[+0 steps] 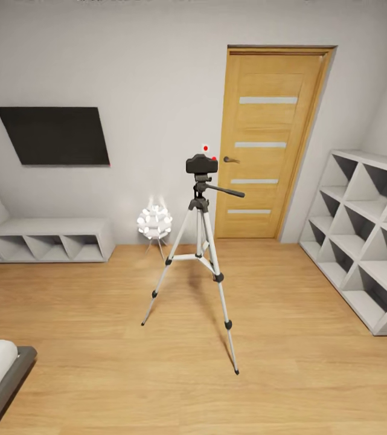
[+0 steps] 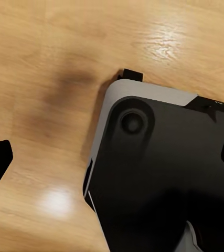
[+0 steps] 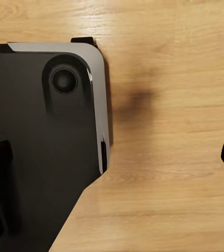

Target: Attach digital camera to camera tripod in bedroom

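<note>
Standing mid-floor in the bedroom, the camera tripod spreads three silver legs on the light wood floor, between the wooden door and the grey bed at the floor's near-left corner. The digital camera sits atop the pan head, level, red button up; it looks mounted already. Both wrist views look down past the robot's dark base to bare floorboards. Fingertips show wide apart at frame edges, so both grippers read as released, empty. Judgement: verify seating only; keep arms clear of the legs.
</note>
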### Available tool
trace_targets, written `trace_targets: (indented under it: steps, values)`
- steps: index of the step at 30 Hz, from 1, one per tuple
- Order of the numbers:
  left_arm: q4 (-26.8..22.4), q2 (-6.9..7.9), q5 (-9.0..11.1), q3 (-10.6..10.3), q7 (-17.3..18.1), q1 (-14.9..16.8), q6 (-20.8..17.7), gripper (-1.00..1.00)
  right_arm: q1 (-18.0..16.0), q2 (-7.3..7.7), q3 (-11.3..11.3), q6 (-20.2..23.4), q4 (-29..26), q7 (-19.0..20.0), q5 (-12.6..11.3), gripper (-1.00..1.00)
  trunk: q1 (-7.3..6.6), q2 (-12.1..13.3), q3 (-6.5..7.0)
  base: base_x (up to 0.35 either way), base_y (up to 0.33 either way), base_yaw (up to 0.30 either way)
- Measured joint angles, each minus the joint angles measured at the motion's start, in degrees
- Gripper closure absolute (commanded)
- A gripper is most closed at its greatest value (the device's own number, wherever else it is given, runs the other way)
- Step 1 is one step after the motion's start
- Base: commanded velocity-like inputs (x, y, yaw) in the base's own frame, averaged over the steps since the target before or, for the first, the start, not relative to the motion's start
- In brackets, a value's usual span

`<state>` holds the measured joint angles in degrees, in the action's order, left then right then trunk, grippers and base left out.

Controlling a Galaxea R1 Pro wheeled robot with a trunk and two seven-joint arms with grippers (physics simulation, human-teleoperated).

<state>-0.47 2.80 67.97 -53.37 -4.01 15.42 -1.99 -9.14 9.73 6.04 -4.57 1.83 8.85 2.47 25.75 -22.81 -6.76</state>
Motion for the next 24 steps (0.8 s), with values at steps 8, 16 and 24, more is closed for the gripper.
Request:
trace_targets:
  steps: [8, 16, 24]
  values:
    - [0.0, 0.01, 0.0, 0.0, 0.0, 0.0, 0.0, -1.00, 0.0, -0.12, 0.0, 0.0, 0.0, -0.1, 0.0, -1.00, 0.00, 0.0, 0.74, 0.000, 0.000, 0.000]
    - [0.0, 0.00, 0.0, 0.0, 0.0, 0.0, 0.0, -1.00, 0.0, -0.18, 0.0, -0.1, 0.0, 0.0, 0.0, -1.00, 0.00, 0.0, 1.48, 0.000, 0.000, 0.000]
    - [0.0, 0.00, 0.0, 0.0, 0.0, 0.0, 0.0, -1.00, 0.0, -0.22, 0.0, 0.0, 0.0, 0.0, 0.0, -1.00, 0.00, 0.0, 2.22, 0.000, 0.000, 0.000]
